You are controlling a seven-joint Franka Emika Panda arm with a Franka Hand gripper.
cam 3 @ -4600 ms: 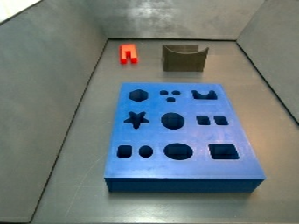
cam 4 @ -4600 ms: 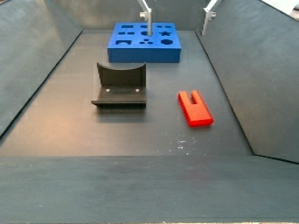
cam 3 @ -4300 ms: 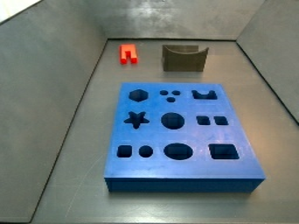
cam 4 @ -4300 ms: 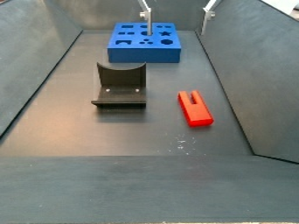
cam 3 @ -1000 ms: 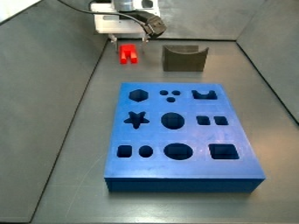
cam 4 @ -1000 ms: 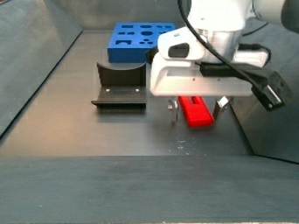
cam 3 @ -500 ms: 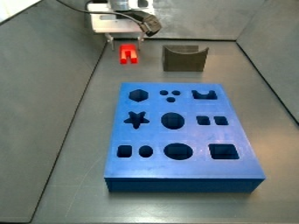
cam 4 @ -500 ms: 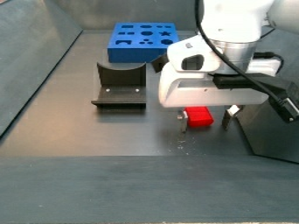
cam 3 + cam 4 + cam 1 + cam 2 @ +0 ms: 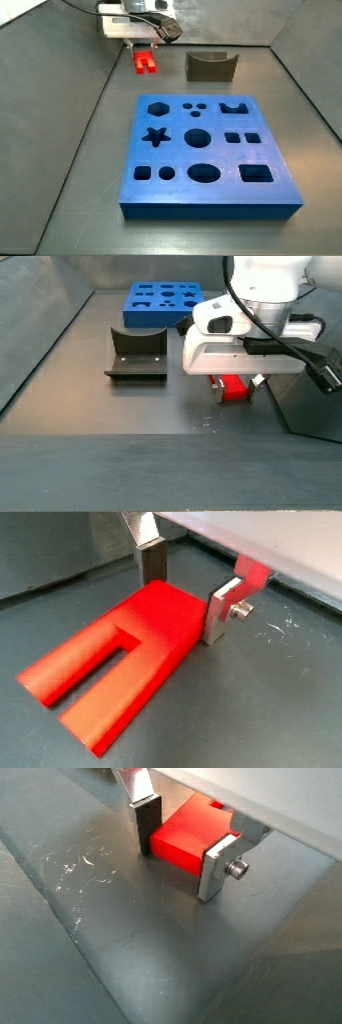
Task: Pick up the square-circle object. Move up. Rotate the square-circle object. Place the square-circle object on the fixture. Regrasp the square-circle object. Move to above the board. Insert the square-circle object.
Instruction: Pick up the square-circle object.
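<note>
The square-circle object [image 9: 127,652] is a bright red block with two legs, lying flat on the grey floor near a side wall [image 9: 235,392]. My gripper [image 9: 185,610] is low over it, and its silver fingers [image 9: 214,868] press on both sides of the solid end in both wrist views; the legs point away from the jaws. In a side view the gripper [image 9: 142,44] hangs right over the red block [image 9: 143,63]. The olive-brown fixture [image 9: 211,66] stands beside it, and the blue board [image 9: 267,150] lies further off.
The fixture [image 9: 136,354] sits about a hand's width from the block, with the board [image 9: 140,311] behind it. Sloping grey walls enclose the floor, and one wall [image 9: 305,406] runs close beside the gripper. Scratches mark the floor [image 9: 74,868].
The arm came in over the red block and dropped down around it. Over the last half second it sank a little further and the fingers drew in against the block's sides.
</note>
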